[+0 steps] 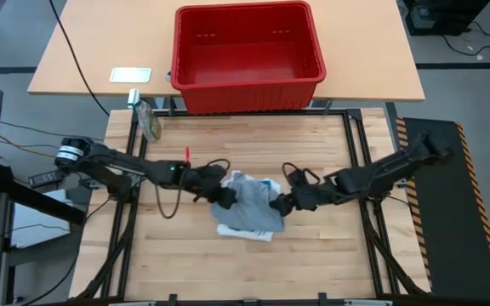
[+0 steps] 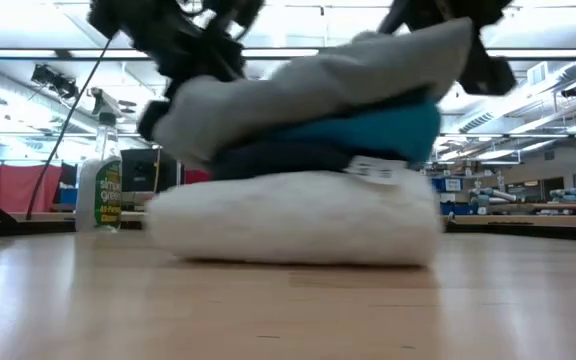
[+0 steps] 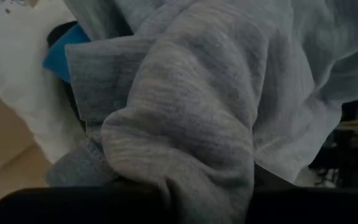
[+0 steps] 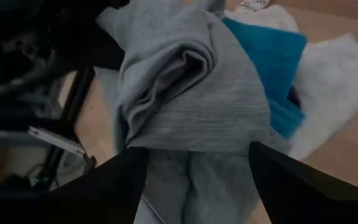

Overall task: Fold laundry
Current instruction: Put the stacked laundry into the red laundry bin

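Both tools, left [image 1: 221,195] and right [image 1: 281,203], clench the grey garment [image 1: 251,206] atop the stack

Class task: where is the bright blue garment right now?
In the low view the bright blue garment sits mid-pile, under the grey garment and above the white garment, at the table's middle between both grippers.

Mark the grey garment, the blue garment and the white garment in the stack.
grey garment [image 2: 308,75]: low view, top layer's front face.
blue garment [image 2: 388,130]: low view, exposed band under the grey.
white garment [image 2: 298,220]: low view, middle of the bottom layer.
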`<state>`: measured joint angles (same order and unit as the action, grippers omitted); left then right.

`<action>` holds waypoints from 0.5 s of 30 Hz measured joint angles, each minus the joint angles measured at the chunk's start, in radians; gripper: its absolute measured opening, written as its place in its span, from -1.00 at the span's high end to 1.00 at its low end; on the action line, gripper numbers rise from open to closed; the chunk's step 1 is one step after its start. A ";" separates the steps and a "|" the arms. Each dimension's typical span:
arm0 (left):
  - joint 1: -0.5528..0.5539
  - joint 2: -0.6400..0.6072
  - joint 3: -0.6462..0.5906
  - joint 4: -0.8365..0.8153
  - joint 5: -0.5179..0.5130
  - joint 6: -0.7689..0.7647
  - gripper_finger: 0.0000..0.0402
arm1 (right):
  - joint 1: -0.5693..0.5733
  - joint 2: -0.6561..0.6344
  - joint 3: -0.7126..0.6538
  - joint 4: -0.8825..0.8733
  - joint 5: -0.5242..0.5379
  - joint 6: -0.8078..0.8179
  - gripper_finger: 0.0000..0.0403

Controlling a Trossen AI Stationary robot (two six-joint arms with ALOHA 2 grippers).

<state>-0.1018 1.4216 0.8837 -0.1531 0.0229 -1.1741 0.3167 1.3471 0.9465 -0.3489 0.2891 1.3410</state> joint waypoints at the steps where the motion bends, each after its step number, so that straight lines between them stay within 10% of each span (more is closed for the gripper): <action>1: 0.014 0.020 0.002 0.027 0.006 -0.003 0.60 | 0.004 -0.013 -0.025 0.010 0.008 0.022 -0.41; 15: 0.127 0.093 0.233 -0.048 0.076 0.254 0.55 | 0.019 -0.288 -0.064 -0.411 0.038 0.316 -0.41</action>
<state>0.0256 1.5143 1.1167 -0.2011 0.0988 -0.9201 0.3361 1.0594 0.8822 -0.7598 0.3275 1.6572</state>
